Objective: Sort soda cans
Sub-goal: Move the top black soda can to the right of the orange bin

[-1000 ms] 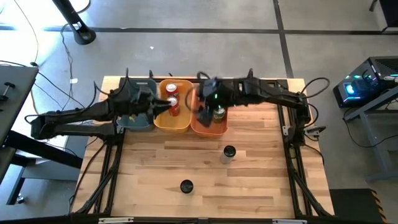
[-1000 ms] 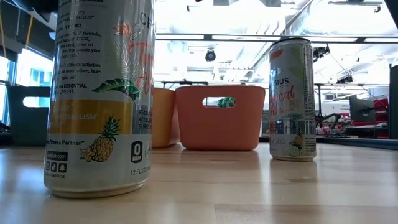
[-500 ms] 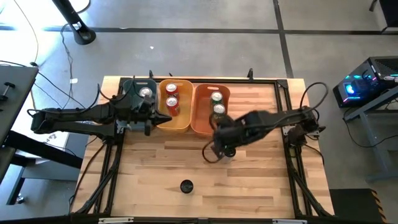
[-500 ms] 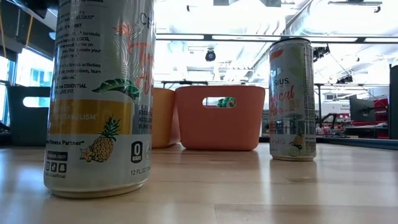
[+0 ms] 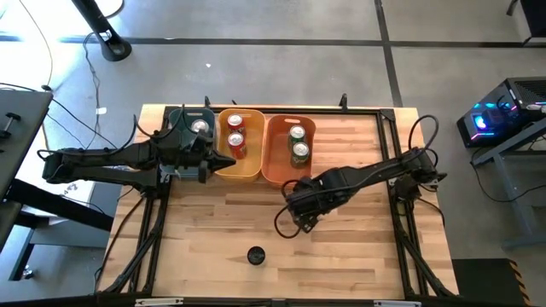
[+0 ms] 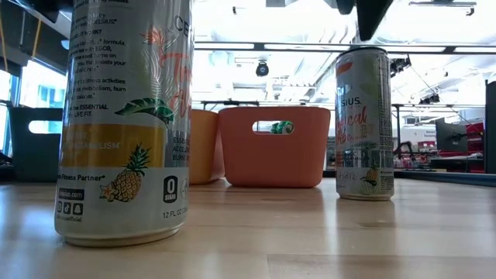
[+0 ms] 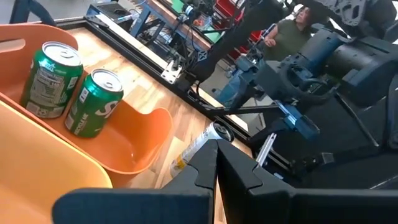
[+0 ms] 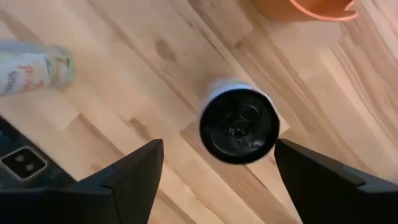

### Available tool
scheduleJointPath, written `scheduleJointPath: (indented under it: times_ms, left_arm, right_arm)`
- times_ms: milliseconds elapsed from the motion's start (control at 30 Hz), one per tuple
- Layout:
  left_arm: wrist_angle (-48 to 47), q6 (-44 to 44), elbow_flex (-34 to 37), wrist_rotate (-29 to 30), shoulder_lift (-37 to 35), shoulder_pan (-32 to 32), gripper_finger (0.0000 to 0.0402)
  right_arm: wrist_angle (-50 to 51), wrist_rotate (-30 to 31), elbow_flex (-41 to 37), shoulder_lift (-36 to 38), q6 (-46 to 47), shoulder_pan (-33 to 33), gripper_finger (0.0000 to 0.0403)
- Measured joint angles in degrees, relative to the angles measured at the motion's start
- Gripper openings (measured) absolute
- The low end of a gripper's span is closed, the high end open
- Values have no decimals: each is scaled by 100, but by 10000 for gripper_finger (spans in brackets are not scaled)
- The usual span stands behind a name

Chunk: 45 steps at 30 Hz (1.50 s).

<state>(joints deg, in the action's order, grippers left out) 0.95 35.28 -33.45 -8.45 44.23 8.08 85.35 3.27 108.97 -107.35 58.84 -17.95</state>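
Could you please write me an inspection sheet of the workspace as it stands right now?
Surface: wooden table, bare boards in front.
Job's things: two red cans in the yellow bin; two green cans in the orange bin; one silvery-topped can in the teal bin; two pale cans with dark tops standing loose, the near can and the far can.
Clutter: nothing seen.
Grippers: right pincer open, above the far can, not touching; left pincer shut, by the bins.
Cables: black leads along the arms and table edges.
Surroundings: concrete floor; a person beyond the table.
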Motion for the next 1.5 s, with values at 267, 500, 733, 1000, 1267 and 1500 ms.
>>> scheduleJointPath:
  times_ms: [267,500,733,1000,1267,1500]
  left_arm:
    - [-2,164,0,178,0,3,0]
    - [-2,320,0,271,0,9,0]
    - [-2,363,0,302,0,9,0]
    - [-2,370,0,304,0,9,0]
    - [-2,370,0,306,0,55,0]
    - [-3,368,0,105,0,63,0]
  right_arm:
    - [14,8,249,4,67,30,303]
    - [-484,300,251,4,-346,278,303]
    - [33,274,251,4,-960,335,316]
    - [60,-153,251,4,-1345,335,394]
    - [39,12,234,4,-625,286,398]
    - [403,192,168,-2,-353,338,398]
